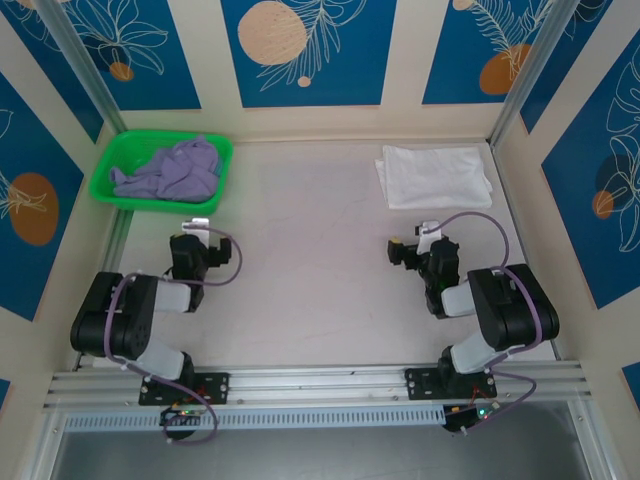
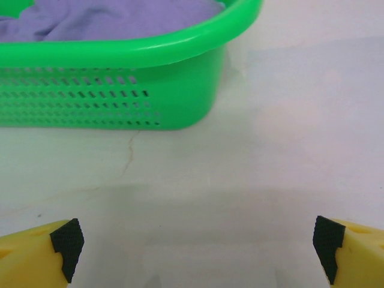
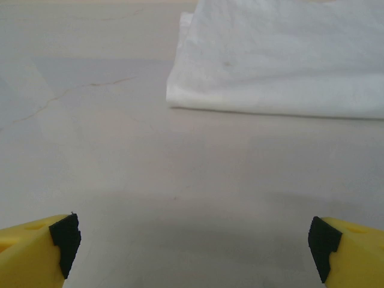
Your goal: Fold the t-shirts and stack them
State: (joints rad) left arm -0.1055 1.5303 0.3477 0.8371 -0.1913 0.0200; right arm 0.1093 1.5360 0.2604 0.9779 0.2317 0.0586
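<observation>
Left gripper (image 2: 198, 252): jaws spread wide with nothing between them, low over the bare table (image 1: 310, 260) and facing the near wall of the basket.
Right gripper (image 3: 195, 249): also spread wide and empty, low over the table, pointed at the near edge of the white cloth with bare surface between.
Ahead of the left gripper: the green basket (image 2: 120, 90) sits at the far left of the table. The lavender t-shirt (image 2: 108, 18) lies crumpled inside it, heaped above the rim.
Ahead of the right gripper: the white t-shirt (image 3: 282, 60) lies at the far right of the table as a flat, layered rectangle. Its edges are roughly squared and no print shows.
Done, by the look of it: the white t-shirt is folded and set down, ready to be the base of the stack.
Left to do: the lavender t-shirt has to come out of the basket, be spread, folded and laid on the white one.
Progress: roughly halfway, judging by one shirt folded and one untouched.
Likely next: the left gripper reaches over the basket rim for the lavender cloth.
</observation>
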